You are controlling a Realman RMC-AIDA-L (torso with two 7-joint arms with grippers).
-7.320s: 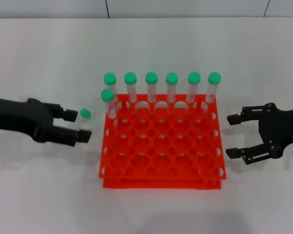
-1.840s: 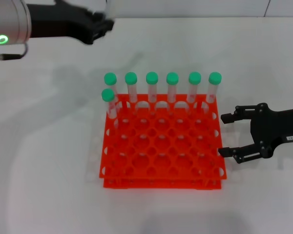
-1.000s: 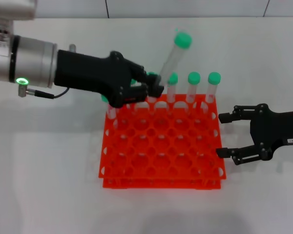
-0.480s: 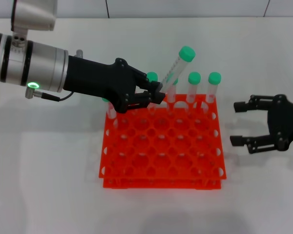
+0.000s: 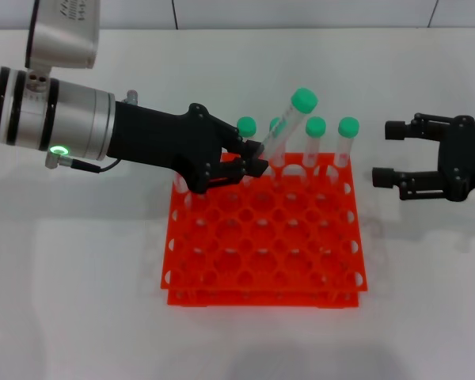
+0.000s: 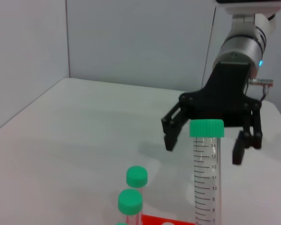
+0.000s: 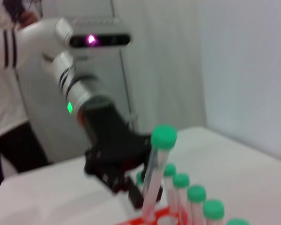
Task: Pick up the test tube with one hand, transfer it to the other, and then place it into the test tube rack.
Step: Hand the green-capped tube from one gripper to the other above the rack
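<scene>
My left gripper (image 5: pixel 252 161) is shut on the lower end of a test tube (image 5: pixel 282 133). It holds the tube tilted, green cap up and to the right, over the back rows of the orange-red rack (image 5: pixel 261 261). My right gripper (image 5: pixel 383 153) is open and empty, to the right of the rack and level with the tube. In the left wrist view the held tube (image 6: pixel 205 178) stands close, with the open right gripper (image 6: pixel 203 150) facing it from behind. The right wrist view shows the left gripper (image 7: pixel 119 180) holding the tube (image 7: pixel 153 180).
Several green-capped tubes (image 5: pixel 348 142) stand in the rack's back row; the left gripper hides some of them. Their caps also show in the left wrist view (image 6: pixel 136 176) and the right wrist view (image 7: pixel 196 193). The rack's front rows hold no tubes.
My right gripper has moved up and back, from beside the rack's middle to level with its back row. My left gripper and the tube have moved up and over the rack.
</scene>
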